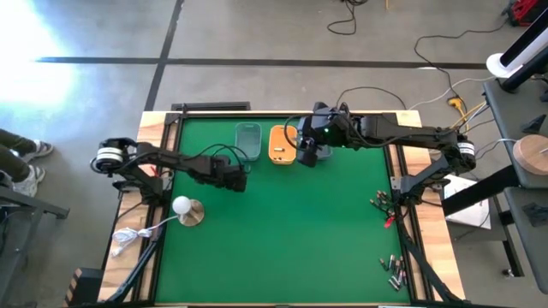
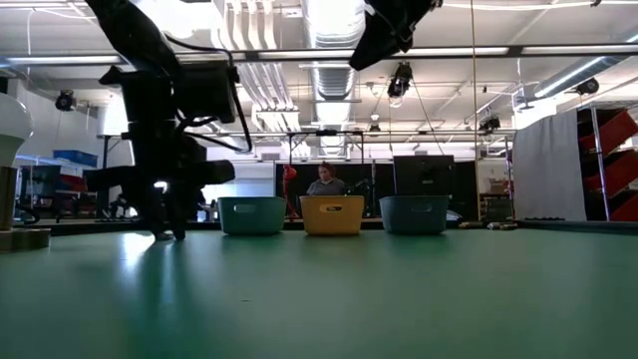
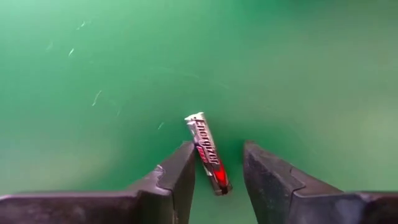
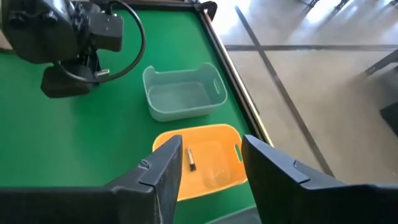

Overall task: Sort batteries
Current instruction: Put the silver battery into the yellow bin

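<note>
A silver and red battery [image 3: 209, 155] lies flat on the green mat [image 1: 291, 239], left of the table's middle. My left gripper [image 3: 219, 152] points down over it, open, one finger on either side; the battery lies close by one finger [image 3: 180, 171], and I cannot tell whether they touch. In the low view this gripper [image 2: 167, 224] stands just above the mat. My right gripper [image 4: 211, 146] hangs open and empty high above the orange tray [image 4: 214, 171], which holds one small battery [image 4: 191, 158]. A pale teal tray [image 1: 247, 141] stands to its left.
A third, blue-grey tray [image 2: 414, 213] stands right of the orange one, under my right arm. Loose batteries lie at the mat's right edge [image 1: 383, 202] and near right corner [image 1: 394, 272]. A white ball on a round base [image 1: 183, 208] stands near the left edge.
</note>
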Tool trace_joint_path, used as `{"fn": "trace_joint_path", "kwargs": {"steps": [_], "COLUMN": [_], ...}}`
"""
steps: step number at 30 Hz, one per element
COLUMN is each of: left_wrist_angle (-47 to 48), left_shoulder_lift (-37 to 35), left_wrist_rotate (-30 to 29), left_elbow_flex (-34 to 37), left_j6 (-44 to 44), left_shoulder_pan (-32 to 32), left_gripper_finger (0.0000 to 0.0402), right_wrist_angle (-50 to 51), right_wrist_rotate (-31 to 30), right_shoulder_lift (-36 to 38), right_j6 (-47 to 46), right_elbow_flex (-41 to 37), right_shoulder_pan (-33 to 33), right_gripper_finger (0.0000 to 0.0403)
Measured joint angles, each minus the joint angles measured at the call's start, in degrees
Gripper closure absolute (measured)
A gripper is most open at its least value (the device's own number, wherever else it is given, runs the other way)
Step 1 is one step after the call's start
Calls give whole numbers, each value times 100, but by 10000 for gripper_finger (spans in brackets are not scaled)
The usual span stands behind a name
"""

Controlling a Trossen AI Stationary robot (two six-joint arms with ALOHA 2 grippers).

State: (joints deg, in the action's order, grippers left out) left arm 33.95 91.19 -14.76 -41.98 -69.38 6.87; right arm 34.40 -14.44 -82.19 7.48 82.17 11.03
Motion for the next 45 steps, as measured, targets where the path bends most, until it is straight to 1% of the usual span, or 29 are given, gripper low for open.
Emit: {"fn": "trace_joint_path", "kwargs": {"steps": [2,5,6,8,11,14,17,20,22,25,27,30,32,34,37,39,45], "left_wrist_angle": [2,-33,-38,-110,-443,-705,-1215,-1551,-1563,-1458,-1480,-1386,-1126,-660,-23,328,1232], "left_shoulder_lift": [6,12,11,-25,-229,-713,-1023,-990,-740,-99,362,1095,1568,1978,2576,3002,3929], "left_wrist_rotate": [76,236,327,557,1267,1880,1917,1944,1941,1942,2143,2746,2940,2923,2656,2604,2575], "left_elbow_flex": [-67,-148,-153,-149,-182,-430,-766,-1306,-1788,-2556,-3108,-3866,-4343,-4805,-5453,-5834,-6942], "left_j6": [270,691,833,1168,1836,2660,3425,3949,4327,5050,5485,6026,6245,6559,7092,7368,7873], "left_shoulder_pan": [19,138,194,313,404,354,421,701,1008,1348,1510,1805,1967,2051,2090,2090,2113], "left_gripper_finger": [316,373,384,387,384,394,395,397,397,398,398,399,399,399,399,399,398], "right_wrist_angle": [48,265,421,760,1249,1597,1730,1758,1768,1825,1939,1973,2011,2083,2277,2377,2367], "right_wrist_rotate": [3,98,97,98,55,-59,-61,-30,-15,8,283,768,846,846,739,686,690], "right_shoulder_lift": [17,109,143,248,430,603,820,1023,1116,1156,1152,1108,1067,1040,1043,1044,1043], "right_j6": [3,254,356,621,874,830,561,206,0,-205,-243,-379,-496,-600,-808,-940,-1284], "right_elbow_flex": [0,62,155,436,934,1326,1471,1472,1404,1303,1270,1257,1257,1257,1257,1257,1255], "right_shoulder_pan": [0,0,0,0,14,24,26,11,-2,-2,-2,-105,-247,-391,-543,-663,-967], "right_gripper_finger": [246,246,243,235,220,209,208,212,215,213,208,200,196,194,196,199,204]}}
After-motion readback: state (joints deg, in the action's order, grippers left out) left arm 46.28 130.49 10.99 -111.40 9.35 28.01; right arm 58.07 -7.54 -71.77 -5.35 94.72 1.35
